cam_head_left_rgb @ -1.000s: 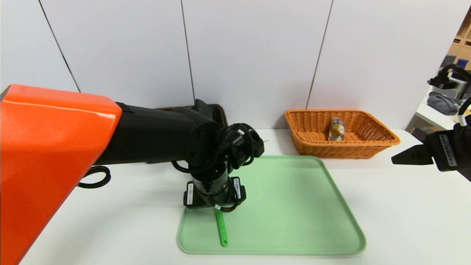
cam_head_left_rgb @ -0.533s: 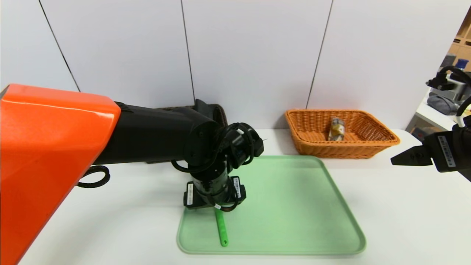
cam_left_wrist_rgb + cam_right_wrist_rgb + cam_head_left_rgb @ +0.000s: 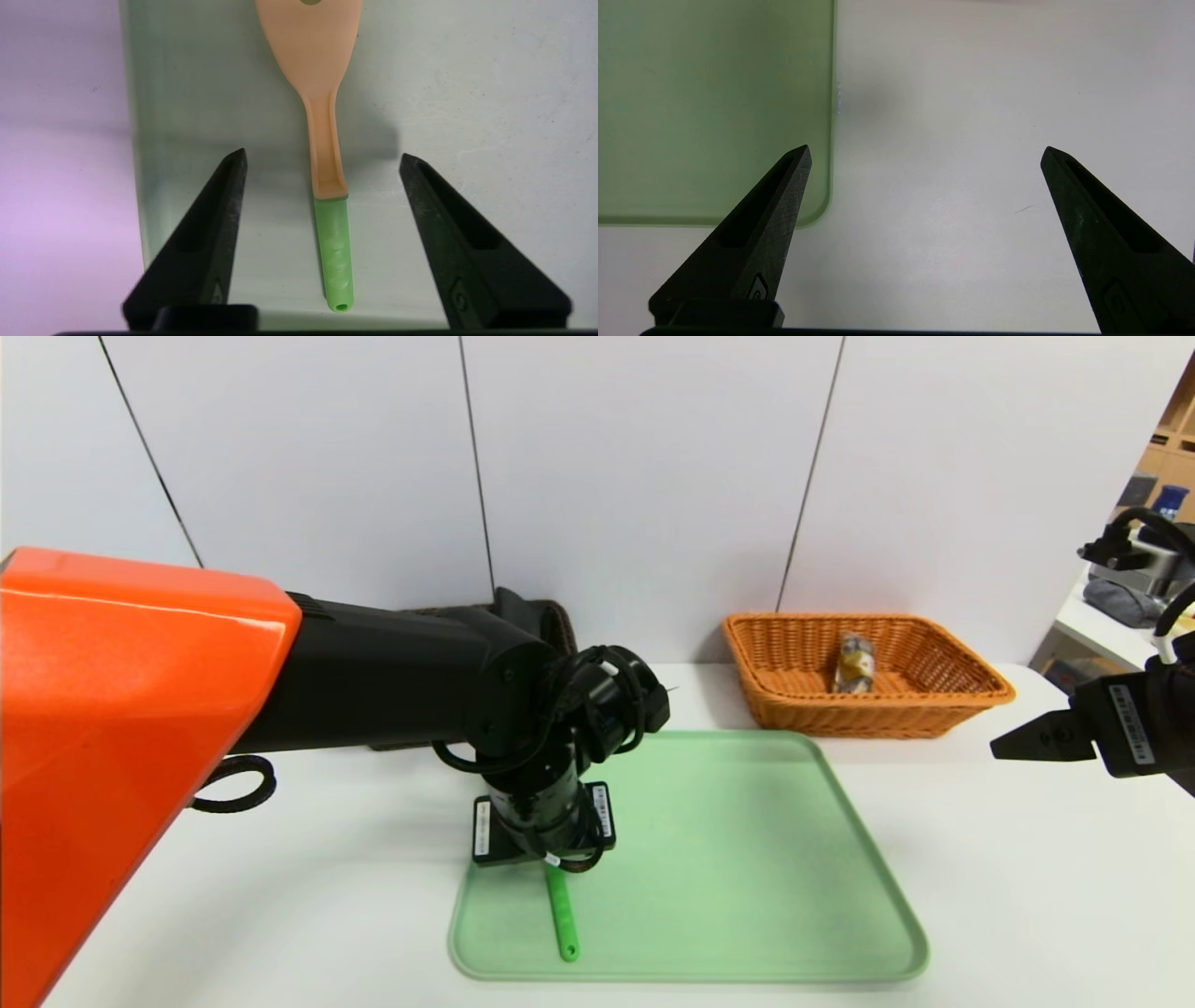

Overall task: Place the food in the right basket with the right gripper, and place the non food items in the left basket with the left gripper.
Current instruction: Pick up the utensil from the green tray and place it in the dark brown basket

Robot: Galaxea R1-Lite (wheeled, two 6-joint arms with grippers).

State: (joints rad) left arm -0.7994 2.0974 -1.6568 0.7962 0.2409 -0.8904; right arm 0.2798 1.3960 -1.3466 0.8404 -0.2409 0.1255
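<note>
The spoon (image 3: 327,116) lies flat on the green tray (image 3: 467,93), pale bowl away from me; its green handle (image 3: 562,915) points to the tray's front edge. My left gripper (image 3: 322,156) hangs over it, open, one jaw on each side of the neck with a gap on both sides. The food (image 3: 852,663), a wrapped snack with a yellow label, lies in the right basket (image 3: 971,695). The left basket (image 3: 562,627) is mostly hidden behind my left arm; what looks like the black case (image 3: 519,605) pokes up from it. My right gripper (image 3: 1027,744) hovers open over the bare table at the far right.
The green tray (image 3: 747,896) fills the middle of the white table (image 3: 1027,896). Its near right corner (image 3: 817,210) shows beside my right gripper (image 3: 924,149). A side desk with dark gear (image 3: 1125,597) stands at the far right. A white panelled wall closes the back.
My left arm has stayed over the spoon and the black part under its wrist looks slightly narrower. The right gripper has barely moved.
</note>
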